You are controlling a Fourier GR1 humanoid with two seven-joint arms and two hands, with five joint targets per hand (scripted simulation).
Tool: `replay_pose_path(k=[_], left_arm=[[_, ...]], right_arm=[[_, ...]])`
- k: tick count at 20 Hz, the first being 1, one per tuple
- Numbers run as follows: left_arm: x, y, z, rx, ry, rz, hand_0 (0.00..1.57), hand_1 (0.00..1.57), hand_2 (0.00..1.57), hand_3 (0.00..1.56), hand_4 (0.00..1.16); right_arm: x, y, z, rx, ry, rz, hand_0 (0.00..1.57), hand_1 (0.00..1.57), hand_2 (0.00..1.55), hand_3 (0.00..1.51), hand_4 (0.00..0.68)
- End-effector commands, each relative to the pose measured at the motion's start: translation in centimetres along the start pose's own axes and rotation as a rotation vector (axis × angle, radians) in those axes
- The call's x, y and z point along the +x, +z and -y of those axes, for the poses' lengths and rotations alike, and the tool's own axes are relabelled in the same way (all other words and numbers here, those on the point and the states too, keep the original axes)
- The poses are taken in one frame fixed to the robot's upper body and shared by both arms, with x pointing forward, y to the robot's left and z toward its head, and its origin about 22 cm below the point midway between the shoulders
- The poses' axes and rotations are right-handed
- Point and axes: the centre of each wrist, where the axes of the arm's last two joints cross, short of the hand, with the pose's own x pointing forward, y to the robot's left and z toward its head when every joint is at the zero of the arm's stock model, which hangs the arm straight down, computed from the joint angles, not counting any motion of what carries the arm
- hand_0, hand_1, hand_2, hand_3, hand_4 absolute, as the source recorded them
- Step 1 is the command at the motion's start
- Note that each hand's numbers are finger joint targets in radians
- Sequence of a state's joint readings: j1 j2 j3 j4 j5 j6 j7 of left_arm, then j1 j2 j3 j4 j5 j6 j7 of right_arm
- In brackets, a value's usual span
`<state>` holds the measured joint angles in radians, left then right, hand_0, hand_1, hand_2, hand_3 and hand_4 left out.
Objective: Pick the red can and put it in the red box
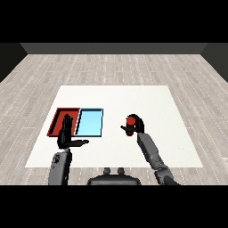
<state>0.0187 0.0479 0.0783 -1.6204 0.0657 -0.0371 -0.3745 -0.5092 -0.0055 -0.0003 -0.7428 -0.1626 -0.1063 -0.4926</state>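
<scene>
The tabletop (133,102) looks white, smooth and matt. The floor (111,67) around it looks like pale grey wood planks. The red tray (57,120) and light blue tray (91,122), at the left, look like smooth plastic. The red can (131,121) looks smooth. Both forearms look like grey metal.

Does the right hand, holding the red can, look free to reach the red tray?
Probably, though not straight across: the right hand with the red can must pass the light blue tray, and the left hand overlaps the red tray.
</scene>
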Motion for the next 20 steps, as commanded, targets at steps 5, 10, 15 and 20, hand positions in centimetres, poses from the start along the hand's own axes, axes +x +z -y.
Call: replay_pose_path(k=[5,10,15,20], left_arm=[[-1.6,1.7,2.1,-0.041,0.034,-0.005,0.0,0.0,0.0,0.0,0.0],[-0.6,-0.3,1.9,-0.073,-0.02,-0.045,0.0,0.0,0.0,0.0,0.0],[0.3,-1.8,6.2,-0.166,0.043,-0.074,0.0,0.0,0.0,0.0,0.0],[-0.2,-2.0,9.3,-0.219,0.084,-0.11,0.0,0.0,0.0,0.0,0.0]], right_arm=[[0.8,-0.8,0.4,0.0,0.015,0.076,1.46,1.46,1.45,1.41,0.659],[4.6,0.1,-1.2,0.036,0.014,0.143,1.43,1.43,1.44,1.41,0.649],[5.0,1.3,-1.9,0.027,-0.015,0.177,1.44,1.44,1.45,1.42,0.651],[6.9,0.4,-3.0,0.02,-0.017,0.184,1.42,1.42,1.44,1.42,0.65]])
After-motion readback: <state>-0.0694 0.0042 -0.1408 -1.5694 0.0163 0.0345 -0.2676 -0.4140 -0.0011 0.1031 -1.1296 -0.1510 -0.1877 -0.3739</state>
